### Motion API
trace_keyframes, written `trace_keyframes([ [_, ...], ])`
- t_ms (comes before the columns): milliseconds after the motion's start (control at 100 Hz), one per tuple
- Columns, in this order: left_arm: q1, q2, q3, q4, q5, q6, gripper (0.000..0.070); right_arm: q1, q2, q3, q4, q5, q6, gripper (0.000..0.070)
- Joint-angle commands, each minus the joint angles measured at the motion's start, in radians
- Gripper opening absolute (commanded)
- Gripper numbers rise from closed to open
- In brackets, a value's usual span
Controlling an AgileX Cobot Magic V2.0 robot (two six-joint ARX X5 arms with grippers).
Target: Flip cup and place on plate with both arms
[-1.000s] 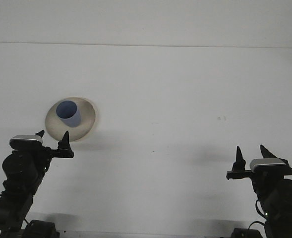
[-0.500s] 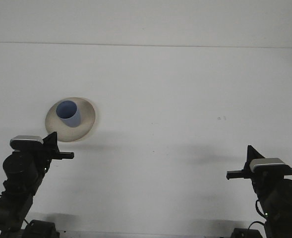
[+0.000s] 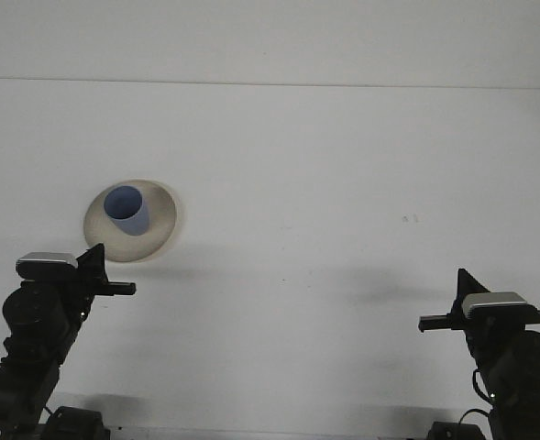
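Note:
A blue cup (image 3: pixel 127 210) stands upright, mouth up, on a beige plate (image 3: pixel 164 225) at the left of the white table. My left gripper (image 3: pixel 95 255) is shut and empty just below the plate's near edge, apart from the cup. At the lower right, far from the plate, my right gripper (image 3: pixel 461 279) is also shut with nothing in it.
The white table (image 3: pixel 325 183) runs back to a white wall. A small dark speck (image 3: pixel 409 218) marks the surface at the right. Both arm bases sit at the bottom corners of the view.
Both grippers went from open to shut earlier. The left arm shifted very slightly; the cup and plate stayed put.

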Motion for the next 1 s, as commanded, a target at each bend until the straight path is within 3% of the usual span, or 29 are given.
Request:
trace_keyframes([
  [0,-0.002,-0.002,0.010,0.010,-0.003,0.001,0.0012,0.001,0.003,0.005,0.010,0.000,0.006,0.0000],
  [420,-0.002,-0.067,0.010,0.010,-0.003,0.002,0.0012,0.001,0.003,0.005,0.010,0.000,0.006,0.0000],
  [550,-0.002,-0.088,0.009,0.013,-0.003,0.042,0.0012,0.001,0.003,0.005,0.010,0.000,0.006,0.0000],
  [670,-0.001,-0.116,-0.020,0.077,-0.003,0.082,0.0013,0.001,0.003,0.005,0.010,0.000,0.006,0.0000],
  [990,0.025,-0.312,-0.291,0.306,-0.003,0.086,0.0013,0.001,0.003,0.005,0.010,0.000,0.006,0.0000],
])
